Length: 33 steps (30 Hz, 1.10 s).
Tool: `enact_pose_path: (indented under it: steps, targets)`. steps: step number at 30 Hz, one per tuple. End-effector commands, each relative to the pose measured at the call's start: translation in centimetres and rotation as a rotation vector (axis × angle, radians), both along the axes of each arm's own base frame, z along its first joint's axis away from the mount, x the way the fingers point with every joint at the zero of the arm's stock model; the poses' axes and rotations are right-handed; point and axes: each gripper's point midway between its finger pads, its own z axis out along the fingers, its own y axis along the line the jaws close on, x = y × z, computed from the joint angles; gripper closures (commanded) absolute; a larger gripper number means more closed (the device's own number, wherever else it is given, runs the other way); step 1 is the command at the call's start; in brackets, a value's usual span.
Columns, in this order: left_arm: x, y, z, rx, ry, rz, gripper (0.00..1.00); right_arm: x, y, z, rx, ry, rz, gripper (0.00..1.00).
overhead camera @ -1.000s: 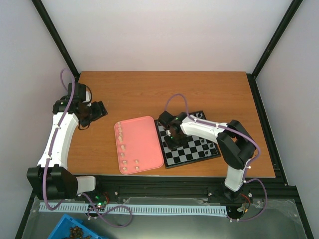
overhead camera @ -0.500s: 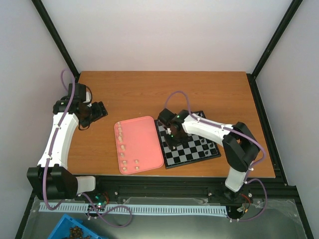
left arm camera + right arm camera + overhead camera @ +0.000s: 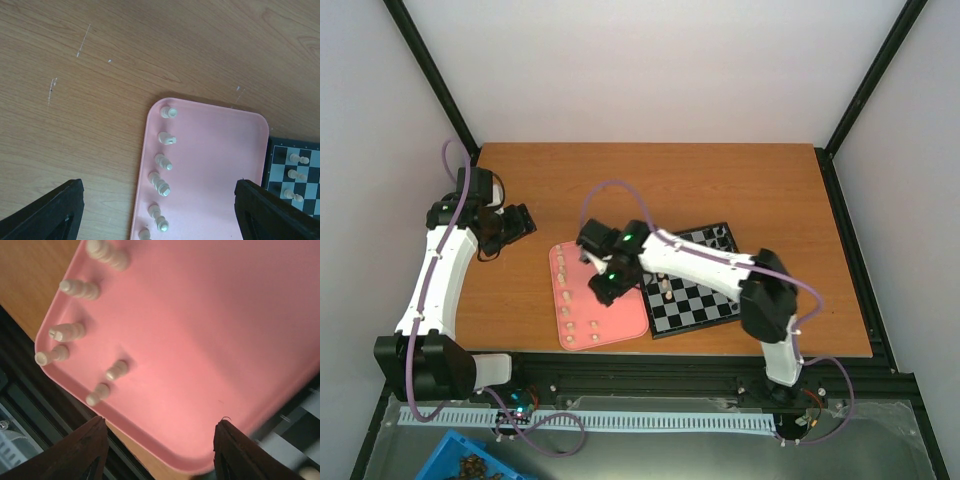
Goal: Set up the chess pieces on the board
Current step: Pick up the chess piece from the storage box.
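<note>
Several cream chess pieces (image 3: pixel 563 297) stand in a column along the left edge of a pink tray (image 3: pixel 625 322), with two more near its front. The black-and-white board (image 3: pixel 715 300) lies just right of the tray, with a few cream pieces (image 3: pixel 665 287) on its left squares. My right gripper (image 3: pixel 603 285) hangs open and empty over the tray's middle. In the right wrist view (image 3: pixel 160 450) the pieces (image 3: pixel 117 370) lie ahead on the left. My left gripper (image 3: pixel 515 222) is open and empty over bare table left of the tray. Its wrist view (image 3: pixel 160 215) shows the tray pieces (image 3: pixel 165 162) and board pieces (image 3: pixel 299 159).
The table's front edge and a black rail run just below the tray (image 3: pixel 200 340). A blue bin (image 3: pixel 470 462) sits below the table at the front left. Black frame posts stand at the back corners. Bare wood lies behind the tray (image 3: pixel 210 150) and the board (image 3: pixel 268 165).
My right arm has swung left from the board's left squares to over the pink tray. Cream pieces now show where it was. The left arm has not moved.
</note>
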Motion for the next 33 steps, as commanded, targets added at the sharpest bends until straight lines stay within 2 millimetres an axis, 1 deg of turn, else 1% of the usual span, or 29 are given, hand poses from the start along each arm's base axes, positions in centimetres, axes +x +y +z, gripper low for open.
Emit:
enact_pose_path:
  steps: [1, 4, 7, 12, 14, 17, 20, 28, 33]
  targets:
    - [0.3, -0.1, 0.3, -0.004, -0.012, -0.02, 0.16, -3.4, 4.0, -3.5, -0.023, 0.078, 0.163, 0.42]
    - [0.4, -0.1, 0.4, -0.003, -0.015, -0.019, 0.16, -4.7, 5.9, -4.4, -0.009, 0.102, 0.21, 0.42]
    - [0.4, -0.1, 0.4, -0.004, -0.014, -0.021, 0.16, -5.3, 6.6, -5.3, -0.012, 0.121, 0.235, 0.42]
    - [0.2, -0.2, 0.1, -0.009, -0.01, -0.023, 0.16, -5.9, 6.6, -7.2, -0.041, 0.159, 0.245, 0.44]
    - [0.1, -0.3, 0.0, -0.014, -0.008, -0.024, 0.16, -5.7, 6.3, -8.0, -0.065, 0.161, 0.232, 0.45]
    - [0.0, -0.4, -0.1, -0.019, -0.009, -0.026, 0.16, -5.2, 5.9, -8.6, -0.101, 0.143, 0.209, 0.46]
    - [0.0, -0.4, 0.0, -0.02, -0.01, -0.027, 0.16, -4.9, 5.7, -9.0, -0.124, 0.135, 0.194, 0.52]
    - [0.1, -0.6, 0.0, -0.027, -0.013, -0.031, 0.16, -4.7, 5.9, -9.7, -0.138, 0.131, 0.187, 0.6]
    - [0.0, -0.6, -0.1, -0.029, -0.012, -0.032, 0.16, -4.7, 5.8, -10.2, -0.149, 0.137, 0.188, 0.67]
